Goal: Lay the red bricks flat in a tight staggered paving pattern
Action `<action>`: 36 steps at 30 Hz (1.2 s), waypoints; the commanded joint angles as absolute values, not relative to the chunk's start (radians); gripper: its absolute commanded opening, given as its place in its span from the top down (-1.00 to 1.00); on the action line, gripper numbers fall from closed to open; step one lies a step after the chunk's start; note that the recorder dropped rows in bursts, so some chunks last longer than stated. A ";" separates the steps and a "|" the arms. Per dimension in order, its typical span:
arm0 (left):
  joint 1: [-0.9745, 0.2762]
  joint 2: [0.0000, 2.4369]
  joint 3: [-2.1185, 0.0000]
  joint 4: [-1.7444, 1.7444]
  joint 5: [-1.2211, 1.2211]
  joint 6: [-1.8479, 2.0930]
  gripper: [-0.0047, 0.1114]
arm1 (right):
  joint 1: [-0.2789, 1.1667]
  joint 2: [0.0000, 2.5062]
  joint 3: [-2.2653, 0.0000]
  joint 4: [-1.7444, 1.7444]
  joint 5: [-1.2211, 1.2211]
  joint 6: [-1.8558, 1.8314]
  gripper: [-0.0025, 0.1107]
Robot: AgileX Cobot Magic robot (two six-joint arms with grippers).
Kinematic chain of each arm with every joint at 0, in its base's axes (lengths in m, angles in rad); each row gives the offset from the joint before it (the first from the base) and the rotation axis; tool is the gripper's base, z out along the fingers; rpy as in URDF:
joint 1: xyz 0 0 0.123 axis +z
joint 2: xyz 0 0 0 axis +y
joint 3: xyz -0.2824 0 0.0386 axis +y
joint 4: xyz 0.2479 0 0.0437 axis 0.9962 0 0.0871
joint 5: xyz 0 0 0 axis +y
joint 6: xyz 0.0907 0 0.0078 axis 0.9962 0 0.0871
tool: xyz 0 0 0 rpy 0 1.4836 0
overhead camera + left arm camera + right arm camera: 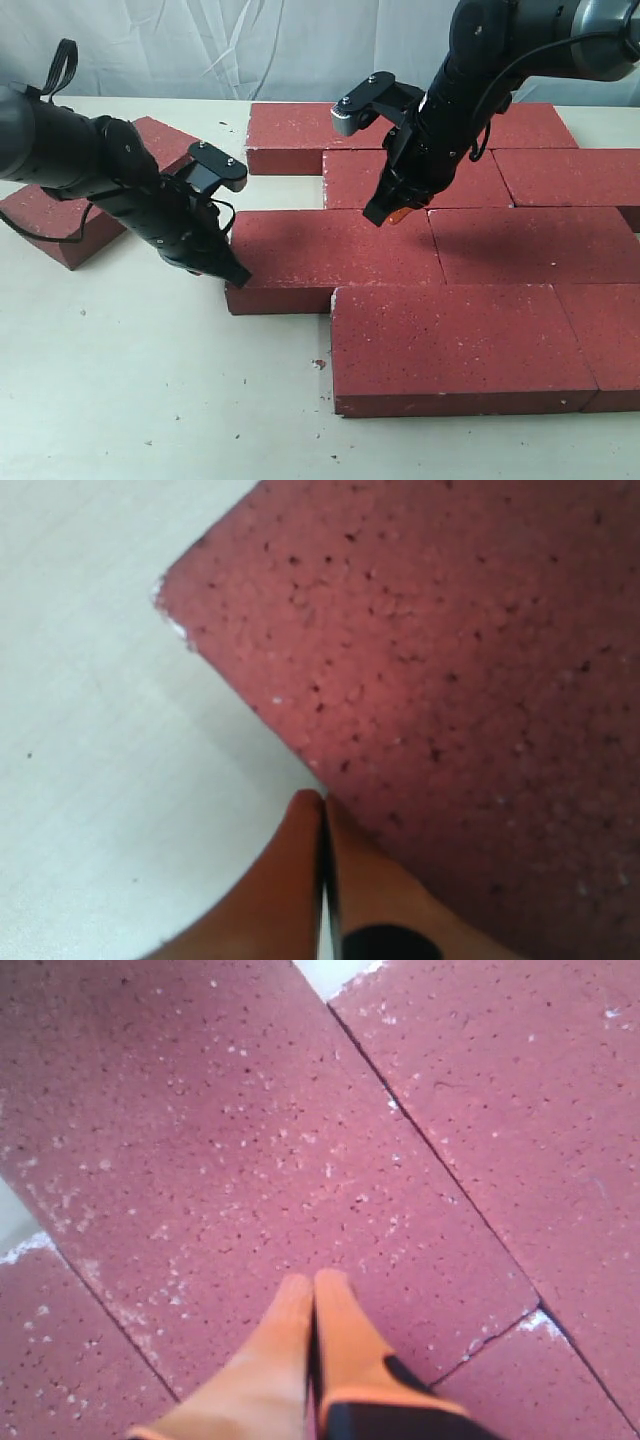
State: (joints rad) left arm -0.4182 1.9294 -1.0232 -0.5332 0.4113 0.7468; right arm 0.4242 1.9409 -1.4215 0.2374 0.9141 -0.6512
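Nine red bricks [450,345]: eight paved, one loose

Eight lie flat on the pale surface [120,380] in four staggered rows of two. Their sides touch or nearly touch, with thin joints showing between them. The ninth, the loose brick [165,140], lies at far left, skewed to the rows. It is partly hidden behind the left arm and sits apart from the paving.

Left claw [238,277]: fingers pinched together, holding nothing. Its tips are down at the left end of the third-row brick [330,250], counting from the back, right by the top edge. The wrist view puts the orange tips at that brick's edge, near a chipped whitish corner. Contact or not, cannot tell.

Right claw [383,215]: also closed up tight and empty. Its orange tips point down over the second-row brick [345,180], near the joint with the row in front. Touching or hovering, cannot tell.

A few red crumbs [320,364] lie on the surface by the front row's left end.
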 commanded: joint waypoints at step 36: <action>-0.220 1.821 -1.110 -0.428 -0.315 0.615 0.92 | 0.419 1.930 -1.419 0.334 0.876 -0.651 0.97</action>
